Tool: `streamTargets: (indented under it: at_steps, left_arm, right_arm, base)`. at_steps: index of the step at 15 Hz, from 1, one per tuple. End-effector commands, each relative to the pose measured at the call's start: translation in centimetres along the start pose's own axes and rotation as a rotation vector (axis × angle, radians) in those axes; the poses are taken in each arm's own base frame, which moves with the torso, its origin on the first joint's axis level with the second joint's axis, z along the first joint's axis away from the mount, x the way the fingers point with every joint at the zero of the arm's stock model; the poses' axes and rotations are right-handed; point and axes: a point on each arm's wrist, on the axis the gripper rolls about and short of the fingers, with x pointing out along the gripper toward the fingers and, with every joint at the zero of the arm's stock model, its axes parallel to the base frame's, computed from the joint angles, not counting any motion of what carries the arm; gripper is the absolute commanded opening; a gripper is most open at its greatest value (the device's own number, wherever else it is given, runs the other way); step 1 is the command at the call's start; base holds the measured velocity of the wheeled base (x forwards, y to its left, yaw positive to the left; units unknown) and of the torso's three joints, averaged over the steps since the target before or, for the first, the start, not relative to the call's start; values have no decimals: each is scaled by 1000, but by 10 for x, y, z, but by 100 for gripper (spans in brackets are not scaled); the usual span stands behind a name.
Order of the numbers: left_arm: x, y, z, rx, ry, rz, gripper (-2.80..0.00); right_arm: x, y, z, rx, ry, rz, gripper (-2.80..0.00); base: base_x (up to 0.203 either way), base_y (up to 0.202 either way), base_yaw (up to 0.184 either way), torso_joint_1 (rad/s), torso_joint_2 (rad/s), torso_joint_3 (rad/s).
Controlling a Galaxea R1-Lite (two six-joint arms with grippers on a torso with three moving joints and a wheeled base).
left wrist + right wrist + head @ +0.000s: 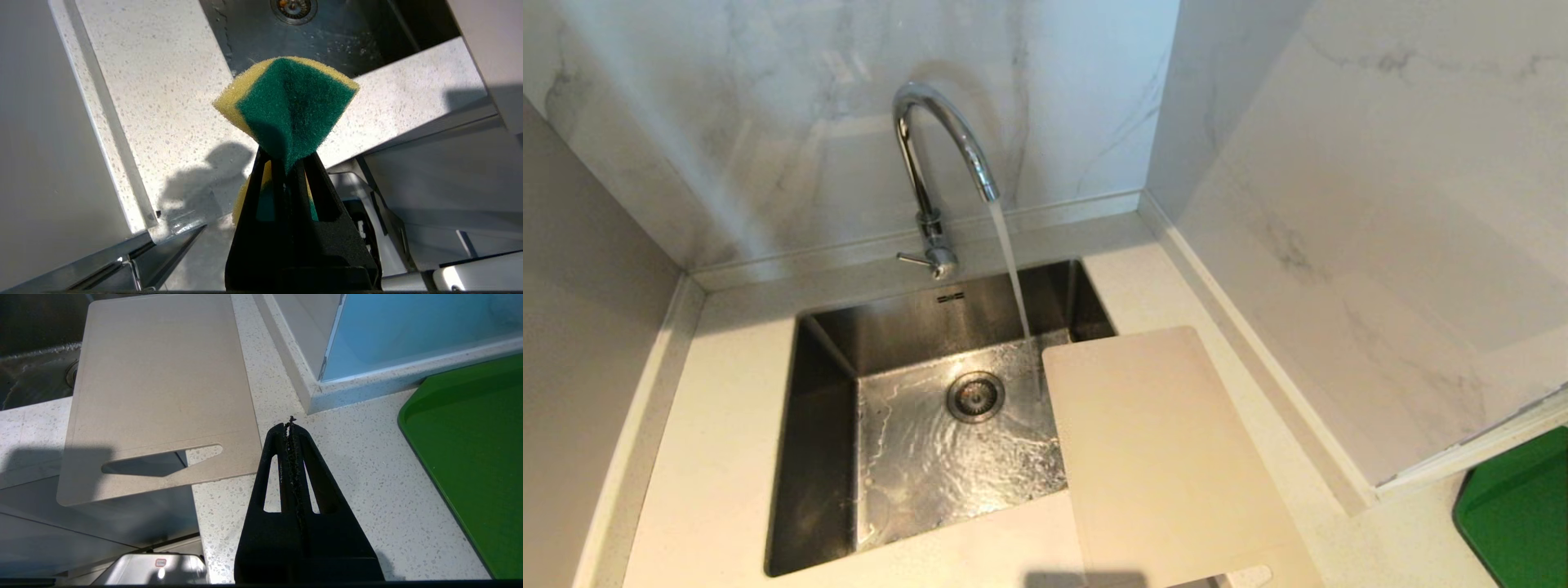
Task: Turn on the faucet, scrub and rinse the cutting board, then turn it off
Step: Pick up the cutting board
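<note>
The cutting board runs off the head view's lower edge, its slot handle barely showing. The sponge is partly hidden between the left hand's fingers. The green slab is cut off.

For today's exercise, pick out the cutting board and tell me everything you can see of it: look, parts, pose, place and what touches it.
The cutting board is a thin, off-white rectangle, plastic by its look, with rounded corners and a long slot handle near its front short end. It lies flat on the speckled counter, its far left part overhanging the steel sink, its handle end jutting past the counter's front edge. The stream from the faucet falls just beside its far corner. No gripper touches it.
</note>
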Motion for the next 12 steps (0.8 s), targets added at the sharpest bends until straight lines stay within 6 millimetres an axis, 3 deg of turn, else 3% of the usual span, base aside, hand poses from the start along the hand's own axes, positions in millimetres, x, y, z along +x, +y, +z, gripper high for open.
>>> streamTargets:
  at_steps: [1, 6, 12]
  left_arm:
    - [1, 1, -14, 3, -18, 2, -280]
    - [10, 7, -22, 20, -184, 185, -280]
    - [7, 8, -50, 50, -266, 198, -280]
  right_arm:
    - [0, 0, 0, 0, 0, 1, -280]
    - [0, 0, 0, 0, 1, 1, -280]
    - [0, 0, 0, 0, 1, 1, -280]
  base:
    - [0, 0, 0, 0, 0, 0]
    - [0, 0, 0, 0, 0, 0]
    - [0, 0, 0, 0, 0, 0]
